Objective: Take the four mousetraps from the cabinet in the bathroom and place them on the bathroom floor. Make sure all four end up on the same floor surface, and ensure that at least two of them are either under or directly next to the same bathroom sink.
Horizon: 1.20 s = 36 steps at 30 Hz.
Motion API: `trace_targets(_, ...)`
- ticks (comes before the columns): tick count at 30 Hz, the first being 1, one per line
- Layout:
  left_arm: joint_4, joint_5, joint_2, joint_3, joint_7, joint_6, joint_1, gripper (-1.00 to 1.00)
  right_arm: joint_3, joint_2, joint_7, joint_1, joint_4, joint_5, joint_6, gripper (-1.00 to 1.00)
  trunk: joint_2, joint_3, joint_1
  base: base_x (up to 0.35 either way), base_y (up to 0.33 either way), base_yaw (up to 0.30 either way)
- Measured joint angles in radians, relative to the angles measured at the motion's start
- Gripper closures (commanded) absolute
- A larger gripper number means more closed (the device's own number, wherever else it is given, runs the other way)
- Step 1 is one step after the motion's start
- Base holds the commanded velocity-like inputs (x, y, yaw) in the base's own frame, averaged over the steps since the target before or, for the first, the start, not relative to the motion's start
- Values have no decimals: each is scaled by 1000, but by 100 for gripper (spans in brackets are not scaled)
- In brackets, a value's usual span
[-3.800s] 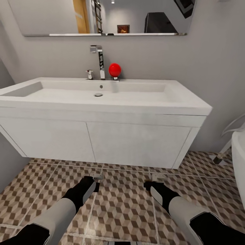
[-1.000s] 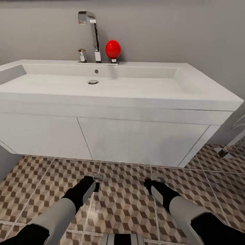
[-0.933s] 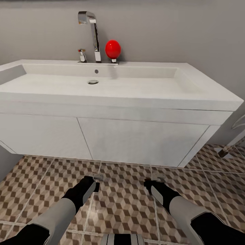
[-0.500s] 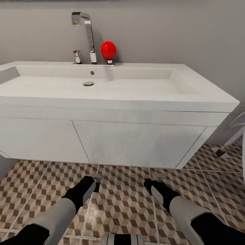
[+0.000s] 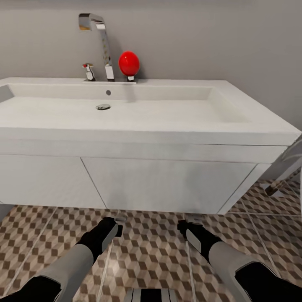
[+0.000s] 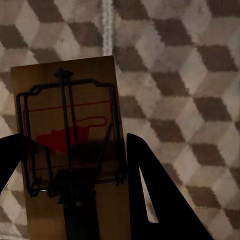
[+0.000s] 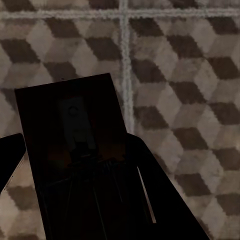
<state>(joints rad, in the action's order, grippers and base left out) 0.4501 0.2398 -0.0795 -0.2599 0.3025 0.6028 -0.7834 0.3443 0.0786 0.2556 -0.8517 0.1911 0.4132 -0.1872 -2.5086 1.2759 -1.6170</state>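
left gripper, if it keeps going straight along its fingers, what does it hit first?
Likely the bathroom floor: the left wrist view looks along the left gripper, past the mousetrap it holds, onto bare cube-pattern tiles. Depth is unclear.

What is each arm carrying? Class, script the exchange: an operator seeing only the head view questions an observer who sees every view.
Operator: What sits between the left fingers?
Observer: The first mousetrap, its tan board clamped between them, black wire and red mark facing the left wrist camera.
Operator: And the right fingers?
Observer: The second mousetrap, held the same way but in deep shadow; its markings are too dark to read.
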Motion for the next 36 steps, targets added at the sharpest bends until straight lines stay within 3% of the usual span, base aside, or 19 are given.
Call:
trace_targets(10, 2, 1, -1, 1, 1, 0, 0, 100, 0, 0, 0, 0, 0, 0, 0, 100, 0, 0, 0, 13, 0, 0)
trace_targets(36, 2, 2, -1, 3, 1, 0, 0, 100, 0, 1, -1, 0, 0, 0, 0, 100, -6, 100, -12, 0, 0, 0)
